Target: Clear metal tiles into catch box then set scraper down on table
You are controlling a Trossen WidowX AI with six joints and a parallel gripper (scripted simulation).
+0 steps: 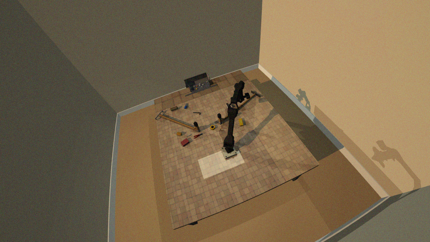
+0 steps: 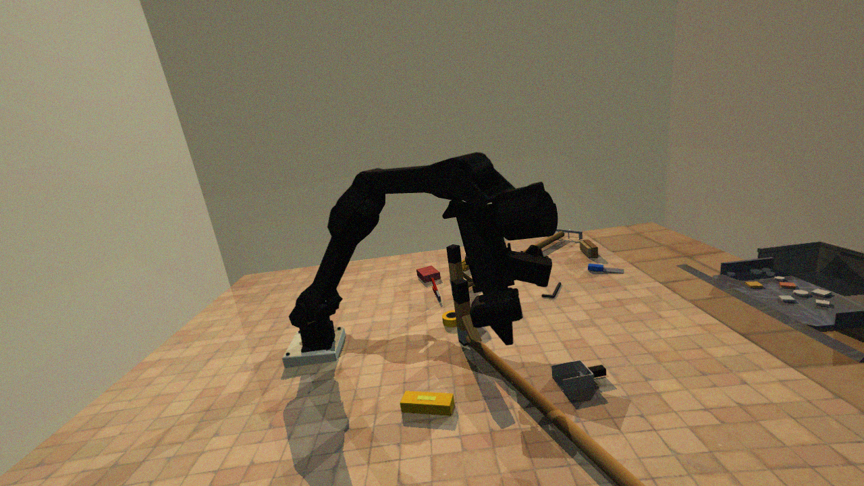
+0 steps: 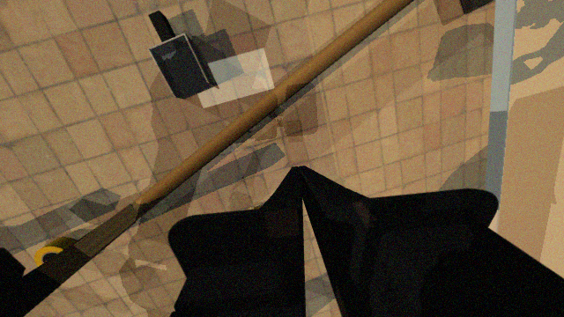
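Observation:
My gripper (image 2: 506,338) (image 3: 298,173) is shut with nothing between its fingers. It hangs point-down well above the table, close beside a long wooden scraper pole (image 2: 531,395) (image 3: 247,119) (image 1: 242,103) that lies flat on the table. The pole runs past the fingertips and is not between them. Its dark handle end (image 3: 106,229) lies by an upright black post (image 2: 454,266). A second long scraper (image 1: 177,121) lies at the left. Several small metal tiles (image 2: 785,298) (image 1: 197,87) sit on the dark steel bench plate (image 2: 761,308), with the catch box (image 2: 797,250) (image 1: 195,78) at its far end.
A small dark open box (image 2: 574,377) (image 3: 181,66) and a yellow level (image 2: 426,401) lie either side of the pole. A yellow tape ring (image 2: 449,318) (image 3: 46,253), red block (image 2: 427,272), hex key (image 2: 554,292) and blue tool (image 2: 598,267) lie farther back. The arm base (image 1: 229,153) stands mid-table.

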